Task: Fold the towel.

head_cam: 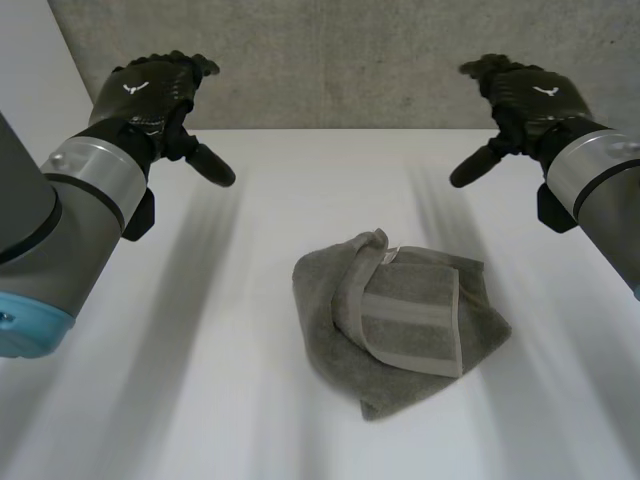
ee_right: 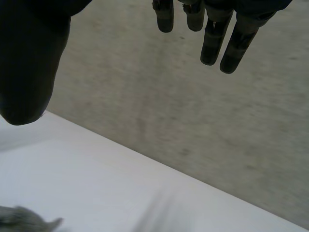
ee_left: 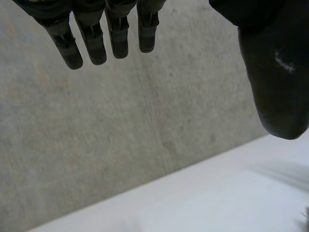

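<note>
Left hand: the left hand (head_cam: pixel 150 95) hangs in the upper left of the head view, above the far left part of the surface. Its fingers (ee_left: pixel 91 41) are relaxed and spread away from the thumb (ee_left: pixel 277 82), and it holds nothing.
Right hand: the right hand (head_cam: pixel 530 95) hangs in the upper right of the head view, mirroring the other. Its fingers (ee_right: pixel 212 41) are loose and apart from the thumb (ee_right: pixel 26 72), with nothing between them.
Arms: the left arm (head_cam: pixel 60 230) comes in from the left edge and the right arm (head_cam: pixel 600 190) from the right edge, both grey.
Towel: the grey towel (head_cam: pixel 400 320) lies in a loose, rumpled heap in the lower centre of the head view, a little right of the middle. A paler hem band is turned up across its top. It is well apart from both hands, and neither touches it.
Surface: the white surface (head_cam: pixel 200 380) carries the towel.
Wall: a grey speckled wall (head_cam: pixel 330 60) runs along the far edge, across the top of the head view.
</note>
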Motion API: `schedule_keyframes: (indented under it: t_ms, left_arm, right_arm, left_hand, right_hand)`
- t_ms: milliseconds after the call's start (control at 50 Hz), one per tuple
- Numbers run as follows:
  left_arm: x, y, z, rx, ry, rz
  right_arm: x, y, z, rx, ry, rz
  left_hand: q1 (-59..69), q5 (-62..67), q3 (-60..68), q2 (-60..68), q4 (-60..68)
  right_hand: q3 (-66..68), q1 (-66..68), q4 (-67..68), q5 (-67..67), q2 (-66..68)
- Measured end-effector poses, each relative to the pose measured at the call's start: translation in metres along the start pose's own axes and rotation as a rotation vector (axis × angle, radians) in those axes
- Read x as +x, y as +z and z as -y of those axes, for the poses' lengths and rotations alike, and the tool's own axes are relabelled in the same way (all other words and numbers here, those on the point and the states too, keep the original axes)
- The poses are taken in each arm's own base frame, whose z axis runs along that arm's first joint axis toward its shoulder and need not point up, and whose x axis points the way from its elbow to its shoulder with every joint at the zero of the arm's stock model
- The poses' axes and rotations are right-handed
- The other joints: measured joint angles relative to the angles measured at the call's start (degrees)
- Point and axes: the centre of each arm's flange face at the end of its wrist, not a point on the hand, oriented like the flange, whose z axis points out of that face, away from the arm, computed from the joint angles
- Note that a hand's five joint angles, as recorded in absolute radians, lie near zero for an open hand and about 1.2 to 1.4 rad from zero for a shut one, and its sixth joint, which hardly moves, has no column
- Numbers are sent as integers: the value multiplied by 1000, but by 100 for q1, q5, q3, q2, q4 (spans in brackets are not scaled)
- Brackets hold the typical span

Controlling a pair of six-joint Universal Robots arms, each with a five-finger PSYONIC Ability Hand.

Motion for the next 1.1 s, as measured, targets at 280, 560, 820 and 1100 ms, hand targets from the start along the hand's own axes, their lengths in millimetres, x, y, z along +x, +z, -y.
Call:
schedule_keyframes:
  t_ms: [280,560,820,1100]
  left_arm:
    - [-2,7,0,-49,3,17]
    - [-2,5,-1,-49,-7,17]
    - [-1,4,-4,-56,-4,13]
    - [34,3,-39,-75,11,-144]
  right_arm:
    - [3,-2,-9,-37,-102,-149]
    - [-4,-4,-3,-21,-101,-98]
    - [-7,-5,0,-9,-101,-66]
    - [-9,0,-16,-78,-315,45]
  left_hand:
    - [0,0,0,0,0]
    - [0,0,0,0,0]
    - [0,0,0,0,0]
    - [0,0,0,0,0]
  right_hand:
    - [0,0,0,0,0]
    - [0,0,0,0,0]
    - [0,0,0,0,0]
    - [0,0,0,0,0]
